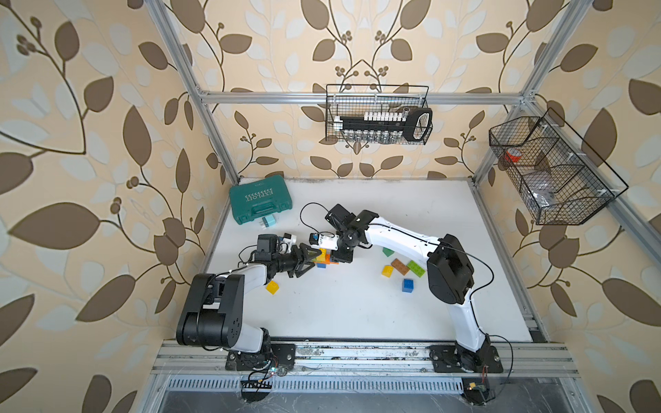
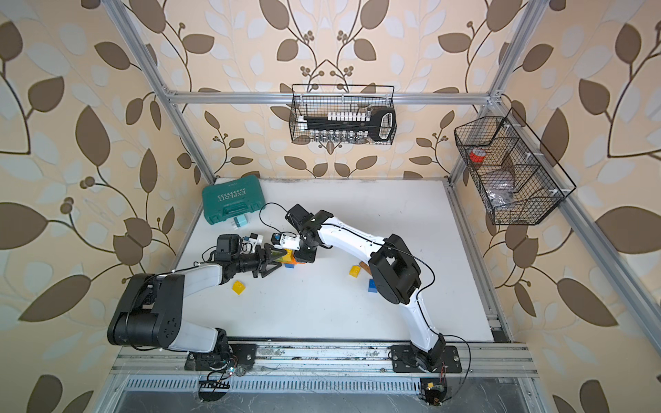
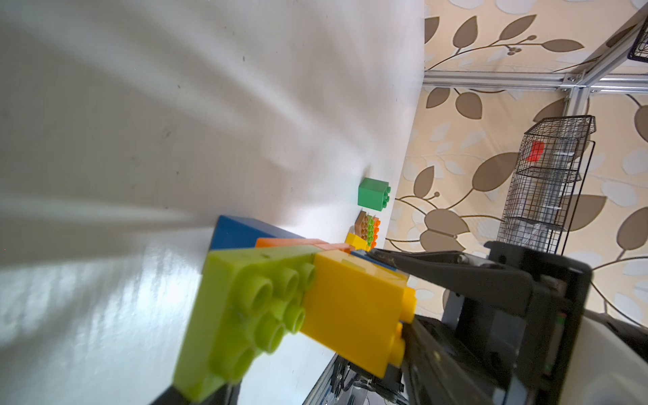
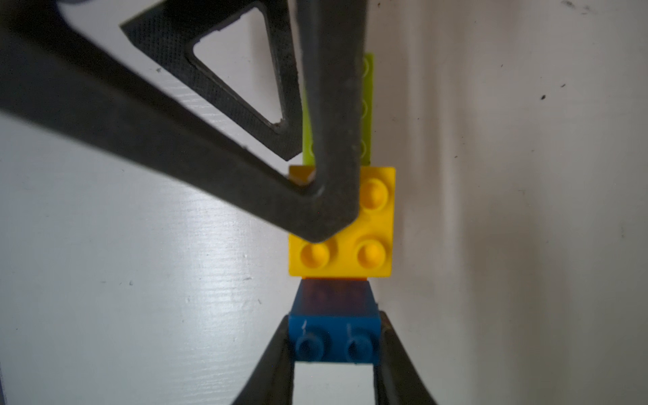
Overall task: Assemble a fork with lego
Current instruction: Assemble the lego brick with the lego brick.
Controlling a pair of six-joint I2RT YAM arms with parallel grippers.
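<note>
Right wrist: lego row (image 4: 371,252) level, studs up.

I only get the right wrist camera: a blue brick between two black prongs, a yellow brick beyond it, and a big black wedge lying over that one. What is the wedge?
Observer: A finger of the left gripper, which reaches in from the opposite side and is closed on the same brick stack.
Operator: Any spare bricks lying around?
Observer: Yes. A loose yellow brick lies near the left arm, and a cluster of loose bricks lies beside the right arm.
Operator: Anything besides bricks?
Observer: A teal tool case at the far left corner of the table.
</note>
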